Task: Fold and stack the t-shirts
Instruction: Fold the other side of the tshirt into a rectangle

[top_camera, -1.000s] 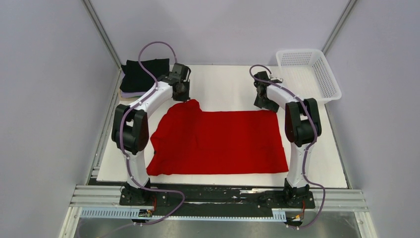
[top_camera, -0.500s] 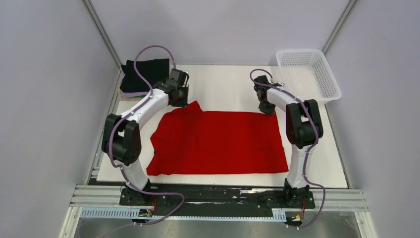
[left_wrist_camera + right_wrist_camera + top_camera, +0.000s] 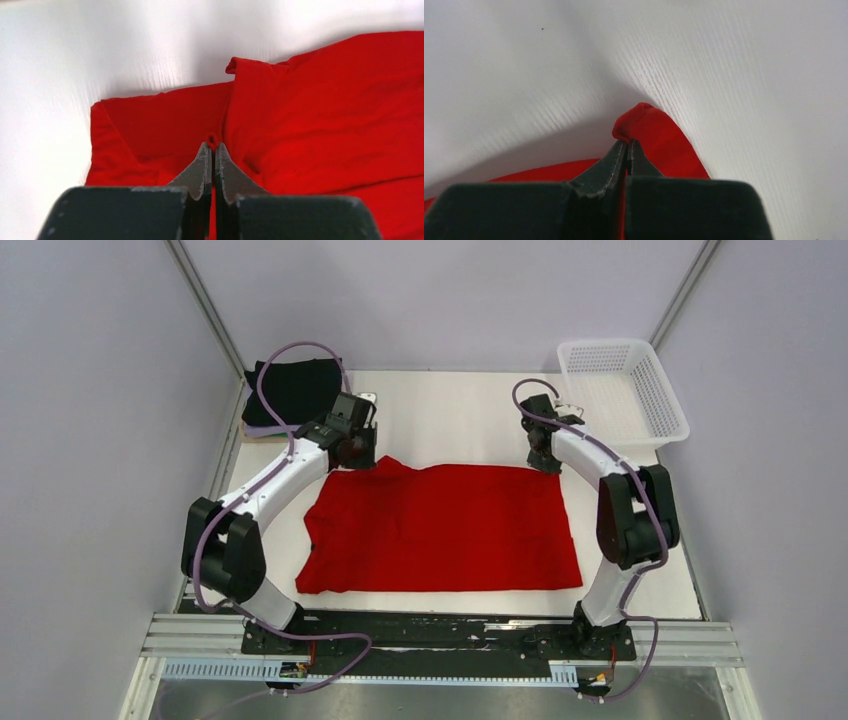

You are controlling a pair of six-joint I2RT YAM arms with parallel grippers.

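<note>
left gripper [image 3: 211, 150] and right gripper [image 3: 626, 147] each clamp one end of the far edge of the red t-shirt [image 3: 440, 530], flat on the table [image 3: 450, 410] — grasping for a fold. next, probably: lift both ends evenly toward the near hem.

A white plastic mesh basket [image 3: 668, 405] sits at the far right corner of the white tabletop [image 3: 450, 420]. A metal rail [image 3: 195, 638] runs along its near edge.

Right gripper [image 3: 626, 145] has closed on the far right corner of the red t-shirt [image 3: 440, 530]; left gripper [image 3: 211, 147] has apparently raised its corner.
</note>
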